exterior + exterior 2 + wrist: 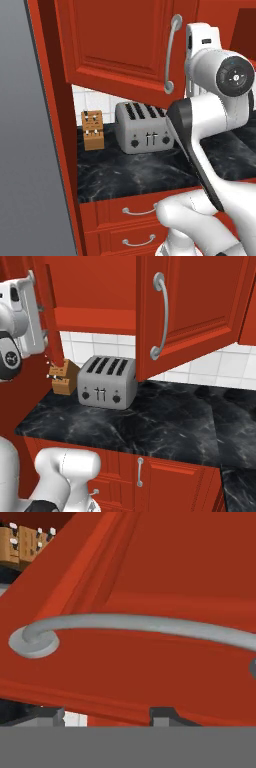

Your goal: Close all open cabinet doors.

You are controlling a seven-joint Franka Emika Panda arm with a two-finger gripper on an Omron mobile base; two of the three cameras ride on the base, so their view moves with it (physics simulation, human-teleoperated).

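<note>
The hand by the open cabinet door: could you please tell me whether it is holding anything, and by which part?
Nothing is visibly held. The hand is open, its fingertips just short of the cabinet door, below the silver handle.

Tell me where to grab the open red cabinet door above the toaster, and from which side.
Probably the curved silver handle on the cabinet door, around its middle, where the bar bows clear of the panel and leaves room for a finger behind it. Come at the door's front face, jaws spanning the bar crosswise. The gripper already faces that handle.
</note>
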